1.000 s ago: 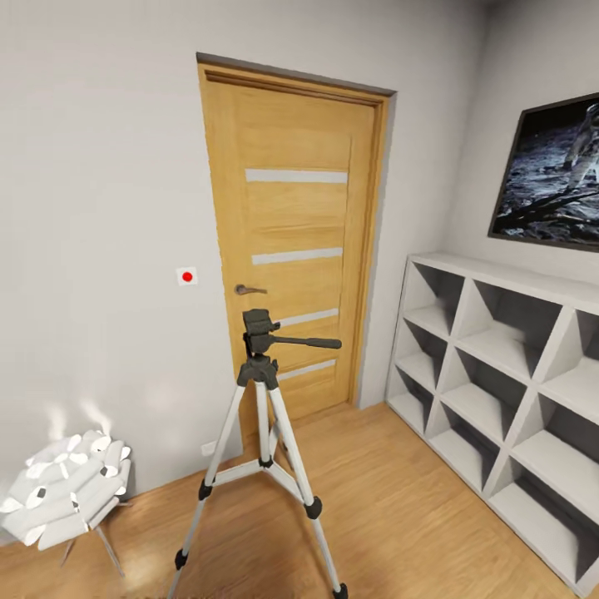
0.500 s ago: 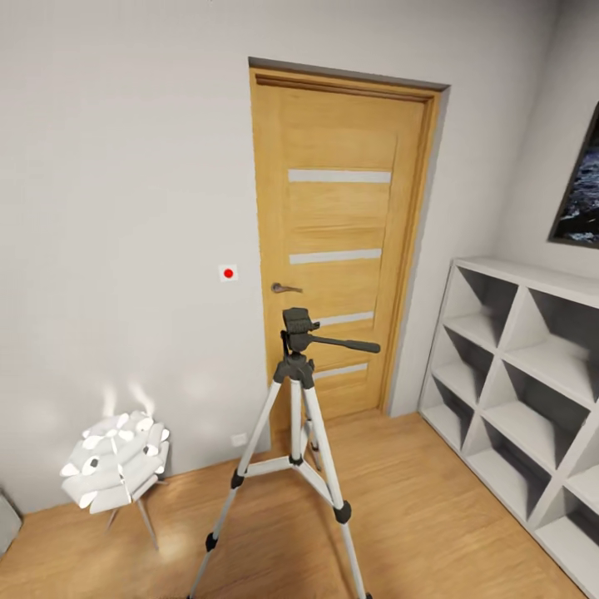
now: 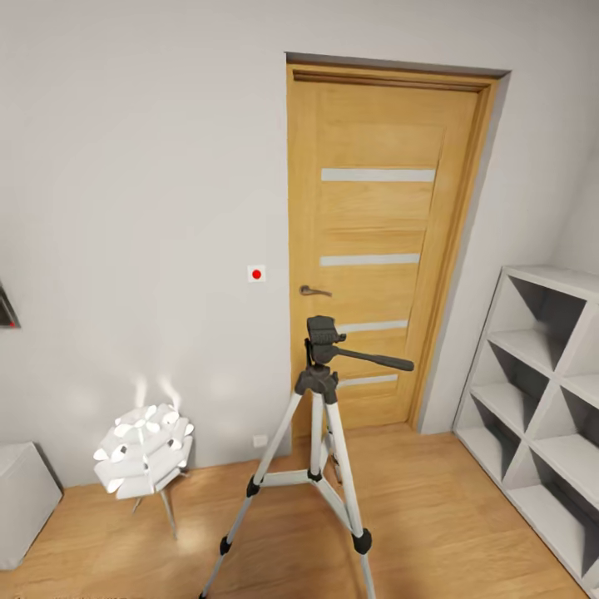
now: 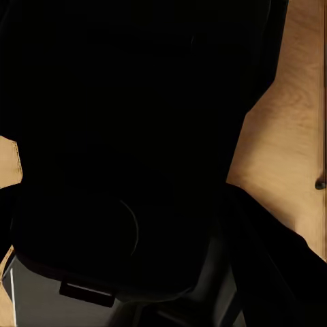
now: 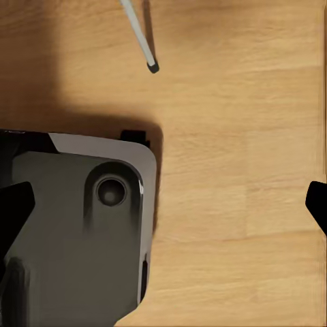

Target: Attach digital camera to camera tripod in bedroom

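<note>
We turned our head cam to the left, so the whole pic slid to the right. The things didn't move, just our view. The camera tripod (image 3: 319, 441) sits more to the right in the pic now, and so does the wooden door (image 3: 378, 241) behind it. The moon picture on the right wall has slid out of sight, and we see fewer white cube shelves (image 3: 545, 399). The white flower lamp (image 3: 143, 452) is further in from the left edge. A grey box (image 3: 23, 502) & a small dark thing on the wall (image 3: 6, 308) came in at the left.
</note>
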